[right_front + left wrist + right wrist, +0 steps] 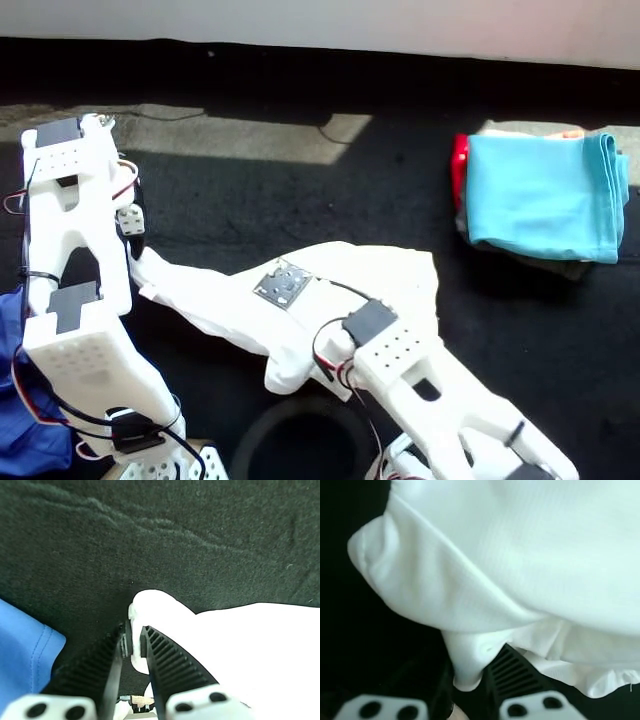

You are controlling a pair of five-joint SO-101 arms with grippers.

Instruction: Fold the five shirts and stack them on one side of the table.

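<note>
White shirt (350, 285) drawn out long across mid-table, pinched by both arms.
Its long axis runs left to right, a narrow tail stretching to the left gripper (132, 635), clamped on a rolled corner. The right gripper (470, 672) is closed on a fold at the near edge. The cloth is soft, finely ribbed and bunched. The table (400, 180) is matte black felt with a sunlit band along the far side. A turquoise-topped folded stack (545, 195) lies at the right.

black cloth tabletop (400, 190), sunlit band (250, 137) near far edge, pale wall (400, 20) behind
</note>
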